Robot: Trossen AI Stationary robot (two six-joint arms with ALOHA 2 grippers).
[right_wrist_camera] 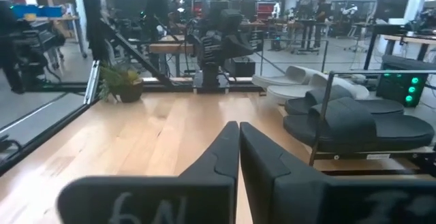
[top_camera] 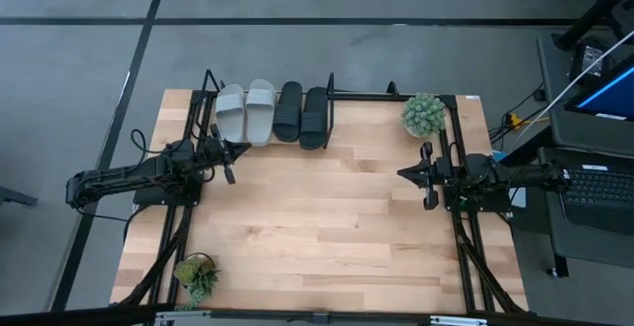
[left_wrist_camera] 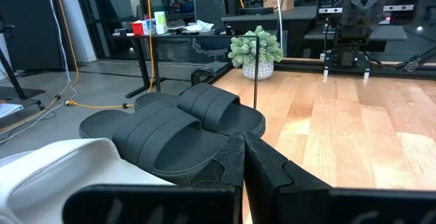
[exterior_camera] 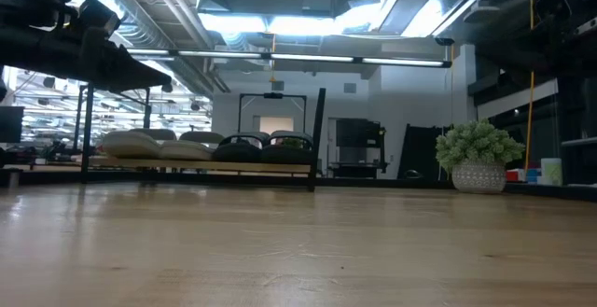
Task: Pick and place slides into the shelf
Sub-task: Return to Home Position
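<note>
My left gripper (top_camera: 236,152) hovers just in front of the shelf (top_camera: 330,96), fingers pressed together, holding nothing. The shelf carries a row of four: two pale grey slides (top_camera: 245,111), then two black slides (top_camera: 301,115). My right gripper (top_camera: 404,173), well apart over the table, is likewise closed and empty.

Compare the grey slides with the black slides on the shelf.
The grey slides are pale; the black slides are dark. The grey pair fills the left half of the shelf in the high view, the black pair the right half. All four lie side by side, straps up.
</note>
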